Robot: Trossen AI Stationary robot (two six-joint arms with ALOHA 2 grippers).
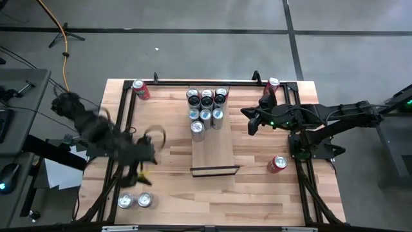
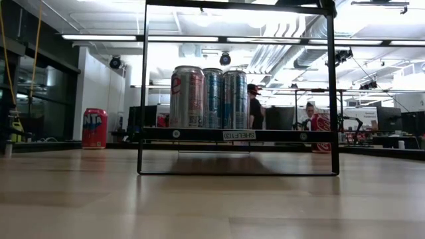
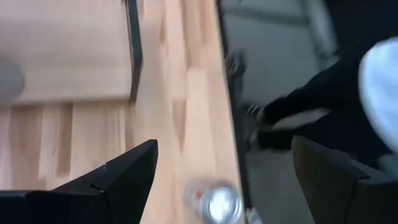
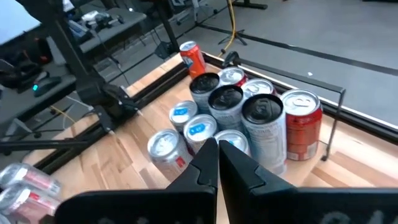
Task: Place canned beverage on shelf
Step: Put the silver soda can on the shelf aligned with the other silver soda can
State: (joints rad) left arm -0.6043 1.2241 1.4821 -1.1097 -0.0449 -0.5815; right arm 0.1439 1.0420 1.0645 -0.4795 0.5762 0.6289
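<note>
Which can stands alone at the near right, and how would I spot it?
Start at the narrow pale wooden shelf in the middle of the striped wooden table. Look toward the right arm's side, past the shelf's empty near end: the red can stands alone there. It stands upright, like the other cans.

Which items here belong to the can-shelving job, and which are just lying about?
Part of the job:
- shelf, bare at its near end
- ten cans on the shelf
- two upright cans at the table's near left, not yet shelved
- red cans at far left, far right and near right
- left gripper, fingers open, empty
- right gripper, fingers shut, empty

Lying about:
- orange cable on the floor
</note>
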